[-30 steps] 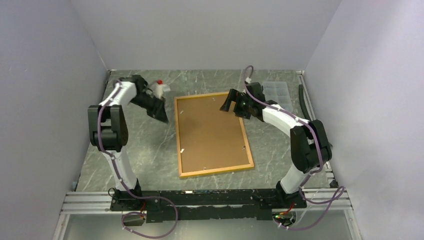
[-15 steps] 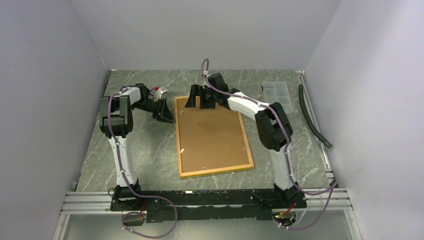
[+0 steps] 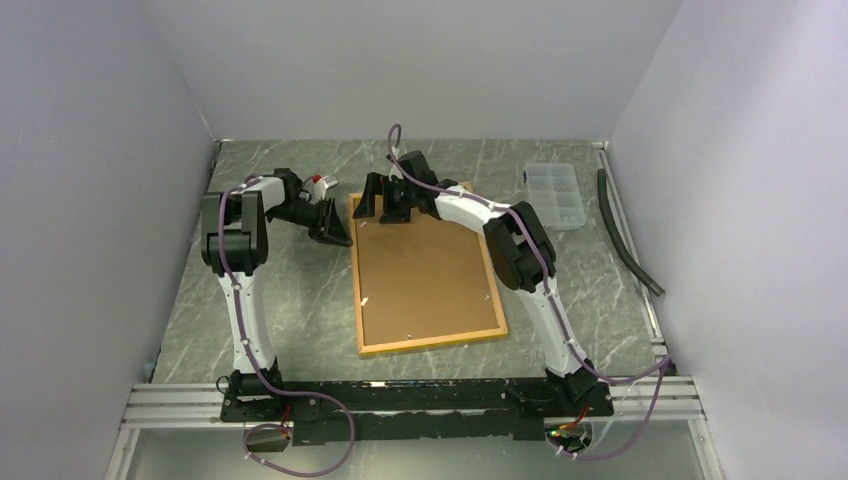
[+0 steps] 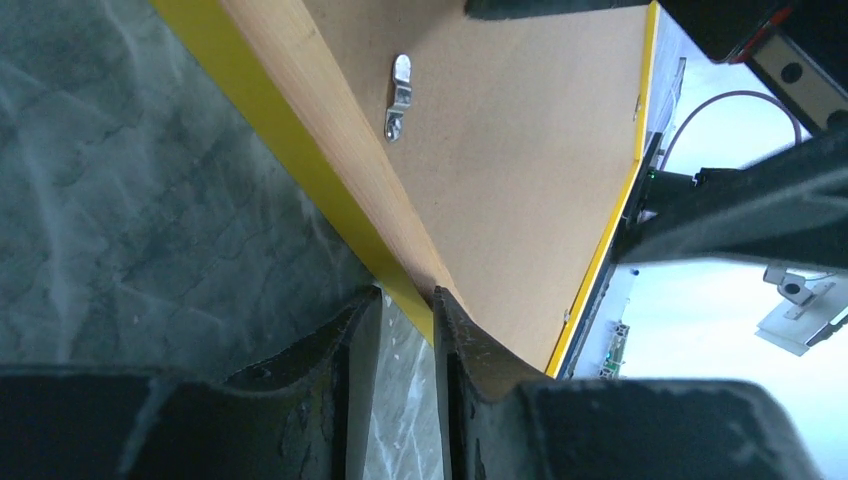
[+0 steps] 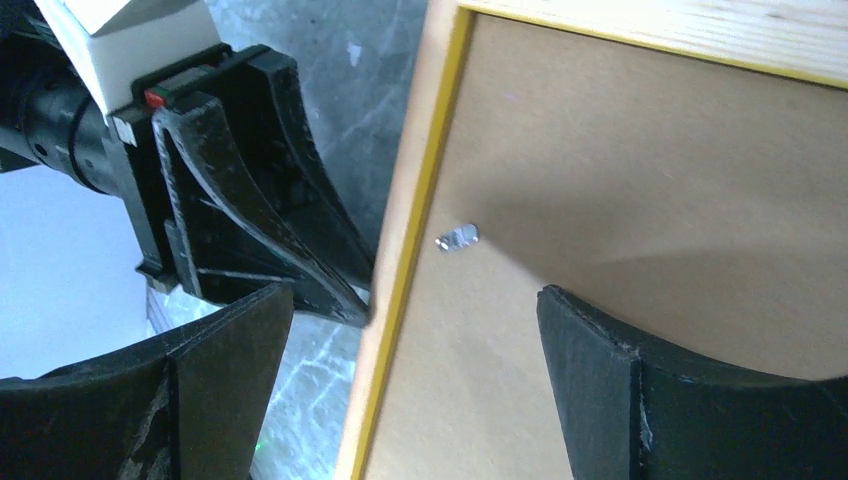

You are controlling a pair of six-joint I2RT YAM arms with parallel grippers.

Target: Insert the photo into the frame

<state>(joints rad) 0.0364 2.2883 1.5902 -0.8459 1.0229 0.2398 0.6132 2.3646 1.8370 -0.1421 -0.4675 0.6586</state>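
overhead view, close wrist views sharing frame [image 3: 425, 270] corner

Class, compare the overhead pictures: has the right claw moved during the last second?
Yes. The right claw has swung leftward across the far end of the frame, away from the compartment box, toward the left claw.

Clear compartment box [image 3: 555, 194] far right on marble table [image 3: 300, 300]; black hose [image 3: 625, 235] beside.

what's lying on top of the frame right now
The frame lies face down; its brown backing board with small metal clips shows. Anything beneath the board is covered.
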